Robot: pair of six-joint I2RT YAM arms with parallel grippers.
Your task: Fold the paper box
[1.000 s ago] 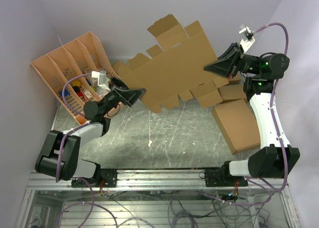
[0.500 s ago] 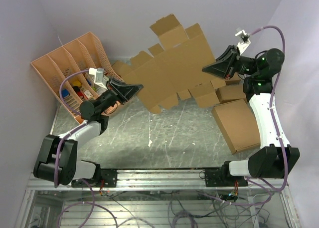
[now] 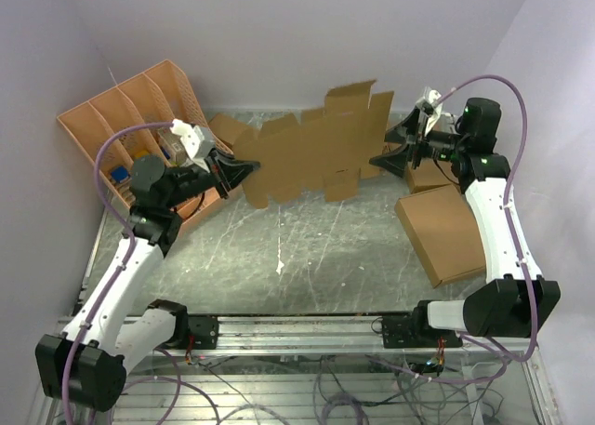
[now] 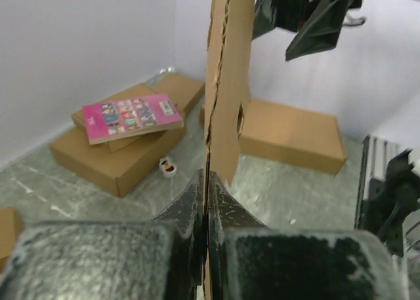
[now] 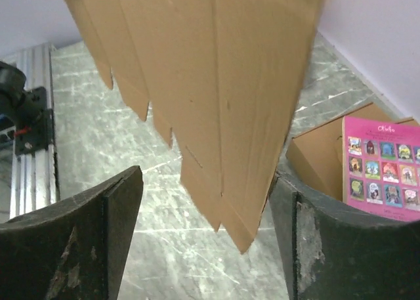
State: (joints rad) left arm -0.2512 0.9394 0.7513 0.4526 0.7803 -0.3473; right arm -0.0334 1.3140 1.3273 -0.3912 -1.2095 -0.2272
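Note:
The paper box (image 3: 316,146) is a flat brown die-cut sheet with flaps, held upright above the table's far side. My left gripper (image 3: 244,169) is shut on its left edge. In the left wrist view the paper box (image 4: 226,83) stands edge-on and rises from the shut left gripper (image 4: 208,195). My right gripper (image 3: 390,155) is open at the sheet's right end. In the right wrist view a lower corner of the paper box (image 5: 210,83) hangs between the spread fingers (image 5: 98,234) of the right gripper (image 5: 210,234), close to the right-hand one.
An orange file rack (image 3: 130,127) stands at the back left. A large flat brown box (image 3: 444,232) lies at the right. Behind it sits a brown box (image 5: 321,149) bearing a pink card (image 5: 380,169). A small tape roll (image 4: 169,167) lies on the table.
My left gripper has shut on the sheet's left edge and its arm has lifted. My right gripper has opened and let go. The sheet has swung lower and stands more upright.

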